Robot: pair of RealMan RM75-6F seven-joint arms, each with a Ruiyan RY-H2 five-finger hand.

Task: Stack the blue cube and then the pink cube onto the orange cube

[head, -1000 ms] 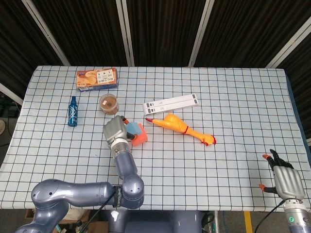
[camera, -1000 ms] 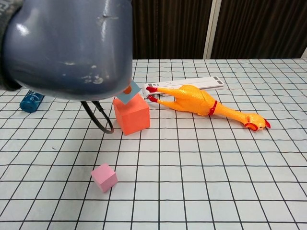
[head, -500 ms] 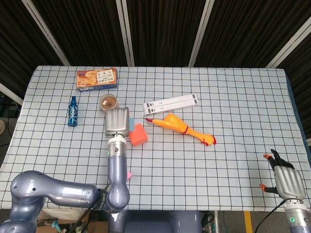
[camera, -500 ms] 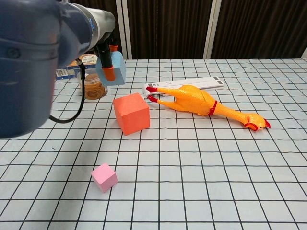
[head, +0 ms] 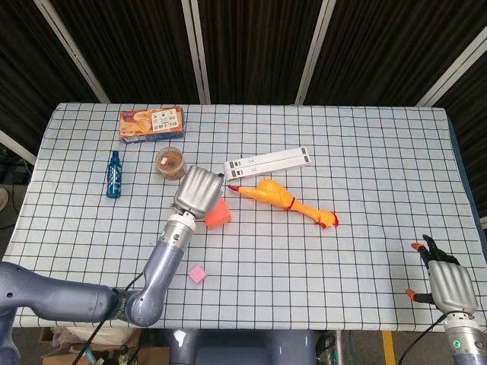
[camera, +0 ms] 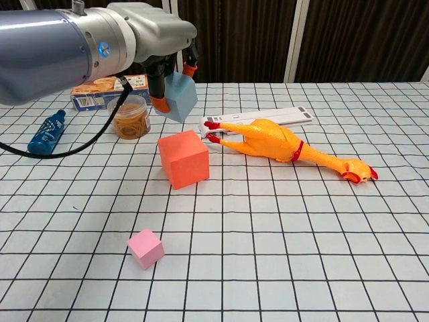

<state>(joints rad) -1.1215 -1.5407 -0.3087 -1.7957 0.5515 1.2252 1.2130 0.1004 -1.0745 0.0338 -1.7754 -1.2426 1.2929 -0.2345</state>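
blue cube [camera: 179, 96] sits gripped in the left hand [camera: 169, 67] above the orange cube [camera: 183, 159], rubber chicken [camera: 281, 145] just beside; right hand [head: 447, 283] idles spread open, holding nothing.

Left hand [camera: 167, 70] with blue cube [camera: 179, 98]: shifted rightward, now raised above orange cube [camera: 184, 159]; arm swung aside.
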